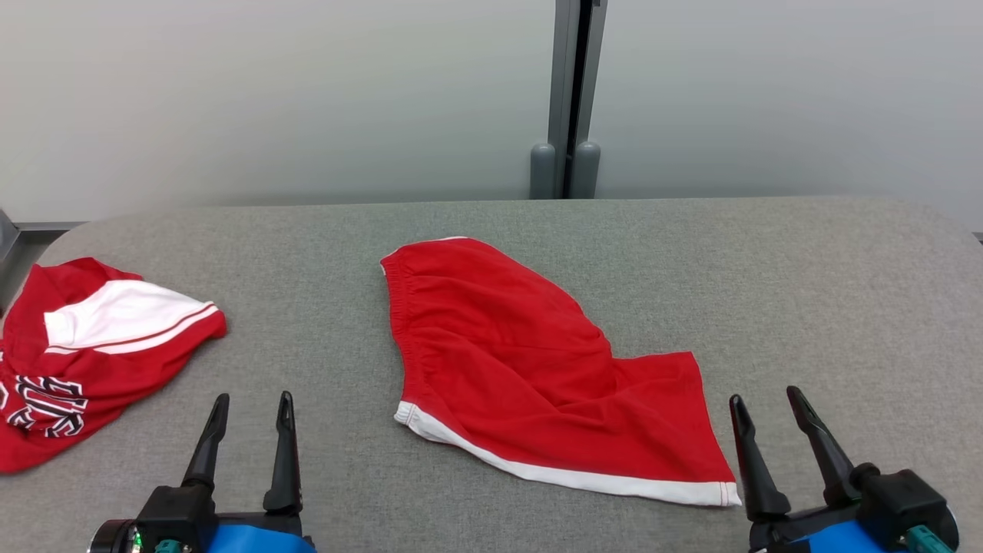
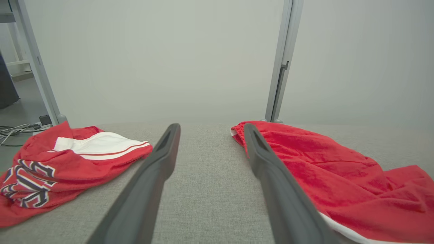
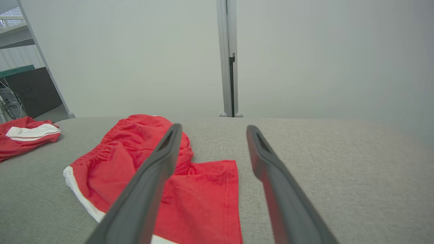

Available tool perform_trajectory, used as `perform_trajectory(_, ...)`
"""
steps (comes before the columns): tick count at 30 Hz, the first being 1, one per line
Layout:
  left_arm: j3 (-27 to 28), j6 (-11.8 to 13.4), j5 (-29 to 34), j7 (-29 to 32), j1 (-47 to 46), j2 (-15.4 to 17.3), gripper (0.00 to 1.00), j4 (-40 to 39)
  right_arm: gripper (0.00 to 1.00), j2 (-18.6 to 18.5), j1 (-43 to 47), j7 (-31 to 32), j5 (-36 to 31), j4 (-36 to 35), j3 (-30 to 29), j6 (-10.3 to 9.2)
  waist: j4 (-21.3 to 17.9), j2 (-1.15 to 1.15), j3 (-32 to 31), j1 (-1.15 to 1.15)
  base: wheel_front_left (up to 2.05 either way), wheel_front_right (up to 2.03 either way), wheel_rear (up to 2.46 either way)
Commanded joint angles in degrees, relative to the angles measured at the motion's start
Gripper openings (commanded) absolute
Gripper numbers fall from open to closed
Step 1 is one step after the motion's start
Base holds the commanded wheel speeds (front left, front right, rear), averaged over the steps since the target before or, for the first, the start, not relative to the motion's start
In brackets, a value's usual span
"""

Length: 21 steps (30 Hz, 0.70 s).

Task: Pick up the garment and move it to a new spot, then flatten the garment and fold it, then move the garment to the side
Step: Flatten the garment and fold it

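Far left first: a crumpled red-and-white jersey (image 1: pixel 115 369) sits at the left edge of the grey tabletop (image 1: pixel 806 292), partly hanging past it. The head view gets its dark-and-white lettering, and so does the left wrist view. From the right wrist view you just catch its white-striped corner (image 3: pixel 30 132) way off to the side.

Next over is the left hand (image 1: pixel 253 397), near the front edge, fingers apart with nothing between them. It's above bare fabric surface between the two garments and touching neither.

The red shorts (image 1: pixel 507 361) are the thing to fold, lying around the middle of the tabletop. The elastic waistband points toward the far-left side and the white-trimmed hem runs along the front toward the right. They're mostly spread out but rumpled, with a bunched fold mid-way. The head view shows the full hem line. The left wrist view catches the waistband end (image 2: pixel 322 159).

The right hand (image 1: pixel 765 395) is near the front edge just beside the shorts' right corner, fingers spread, gripping nothing. It isn't touching the cloth.

Extras: the left wrist view has cables (image 2: pixel 13 130) on the floor, and the right wrist view has a dark cabinet (image 3: pixel 30 91). A grey post (image 1: pixel 568 92) stands behind the far edge.
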Motion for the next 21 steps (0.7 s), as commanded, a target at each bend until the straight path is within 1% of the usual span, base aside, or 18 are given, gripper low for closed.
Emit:
perform_trajectory(1, 0.4, -0.4, 0.3, -0.2, 0.4, 0.1, 1.00, -0.3, 1.00, 0.4, 1.0, -0.2, -0.8, -0.5, -0.1, 0.03, 0.0, 0.00, -0.2, 0.01, 0.00, 0.00, 0.00)
perform_trajectory(6, 1.5, 0.4, 1.7, -0.2, 1.2, 0.2, 1.00, -0.6, 1.00, 1.7, 2.4, -0.2, -4.3, -0.3, -0.4, 0.03, 0.5, 0.00, -0.9, 0.01, 0.00, 0.00, 0.00)
perform_trajectory(10, 2.0, 0.5, 2.1, -0.2, 1.4, 0.2, 1.00, -0.3, 1.00, 1.9, 3.4, -0.2, -5.9, 0.9, -0.9, 0.02, 0.9, 0.00, -1.2, 0.01, 0.00, 0.00, 0.00)
perform_trajectory(21, 2.5, 0.8, 2.3, -0.2, 2.1, 0.1, 1.00, 0.4, 1.00, 2.0, 4.5, -0.2, -4.3, 2.1, -1.0, 0.03, 0.8, 0.00, -1.0, 0.01, 0.00, 0.00, 0.00)
